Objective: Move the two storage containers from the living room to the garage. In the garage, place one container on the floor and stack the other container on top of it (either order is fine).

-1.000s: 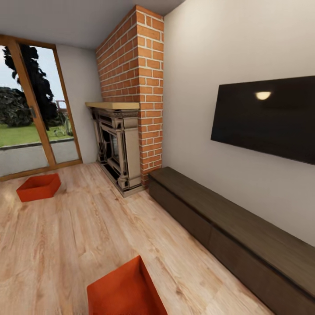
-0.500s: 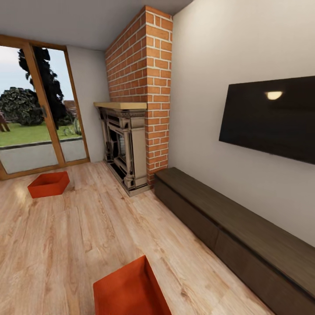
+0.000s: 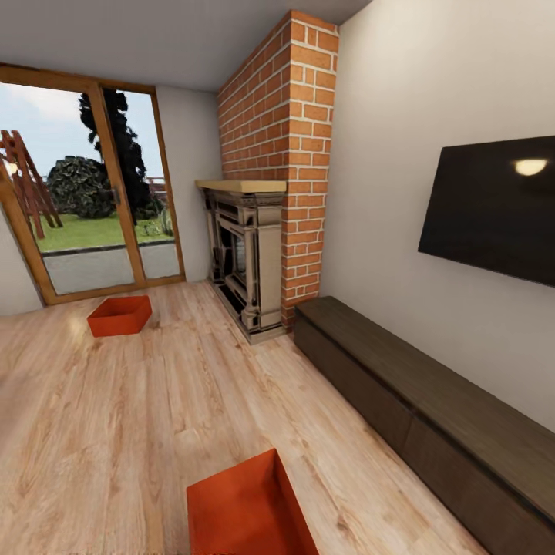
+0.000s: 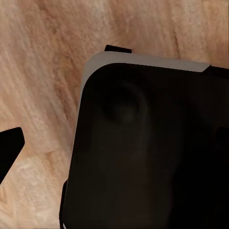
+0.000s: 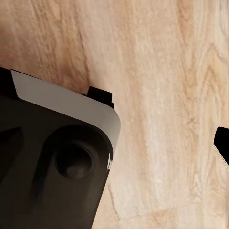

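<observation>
Two storage containers sit untouched on the living-room planks: one (image 3: 119, 315) well out from the brick fireplace (image 3: 250, 262), one (image 3: 247, 509) nearer the camera. The fetching step is in hand (jaws' state I cannot tell), so next comes closing in on the nearer bin.

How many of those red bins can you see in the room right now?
2. One bin sits on the wood floor near the glass doors. The other bin lies close to the camera at the picture's bottom edge, partly cut off.
</observation>
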### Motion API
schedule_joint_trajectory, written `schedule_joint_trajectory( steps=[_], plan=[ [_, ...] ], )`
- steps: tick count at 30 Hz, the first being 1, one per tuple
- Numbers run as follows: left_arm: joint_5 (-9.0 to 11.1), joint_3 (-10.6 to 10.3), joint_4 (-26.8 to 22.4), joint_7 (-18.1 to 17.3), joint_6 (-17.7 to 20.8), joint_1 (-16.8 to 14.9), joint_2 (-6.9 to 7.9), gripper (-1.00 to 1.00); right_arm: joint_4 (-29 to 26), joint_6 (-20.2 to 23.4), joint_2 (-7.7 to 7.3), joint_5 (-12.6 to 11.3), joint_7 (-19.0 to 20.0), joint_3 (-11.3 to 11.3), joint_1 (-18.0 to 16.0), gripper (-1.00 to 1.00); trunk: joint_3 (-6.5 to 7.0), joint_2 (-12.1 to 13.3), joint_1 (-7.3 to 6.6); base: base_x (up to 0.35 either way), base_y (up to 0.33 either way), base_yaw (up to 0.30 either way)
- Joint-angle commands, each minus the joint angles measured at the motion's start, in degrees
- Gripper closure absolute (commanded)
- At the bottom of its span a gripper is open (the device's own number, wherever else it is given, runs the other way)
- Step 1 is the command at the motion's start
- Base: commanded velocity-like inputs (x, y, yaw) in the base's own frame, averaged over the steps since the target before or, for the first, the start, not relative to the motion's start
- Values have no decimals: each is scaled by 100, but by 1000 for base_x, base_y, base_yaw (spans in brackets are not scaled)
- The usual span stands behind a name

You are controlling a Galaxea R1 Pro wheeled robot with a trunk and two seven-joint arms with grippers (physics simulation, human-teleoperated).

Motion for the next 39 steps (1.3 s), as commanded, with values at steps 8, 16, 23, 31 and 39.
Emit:
schedule_joint_trajectory(
  steps=[8, 16, 23, 31, 39],
  plan=[
    [24, -9, 0, 7, -13, -2, -4, -100, 13, -28, 2, -52, -4, 49, -4, -100, -5, -3, 0, 0, 0, 242],
    [24, -10, 0, -1, -13, -2, -1, -100, 13, -28, 2, -53, -4, 49, -4, -100, -5, -3, 0, 178, -133, 18],
    [24, -10, 0, -1, -13, -2, -1, -100, 13, -35, -3, -52, -4, 49, -4, -100, -7, -3, 0, 227, -171, 28],
    [25, -10, 0, 5, -13, -2, -1, -100, 13, -37, -7, -46, -4, 49, -4, -100, -26, -3, 0, 55, -40, 221],
    [27, -10, 0, 6, -13, -2, -1, -100, 13, -37, -7, -45, -4, 49, -4, -100, -47, -3, 0, 2, -1, 253]
  ],
)
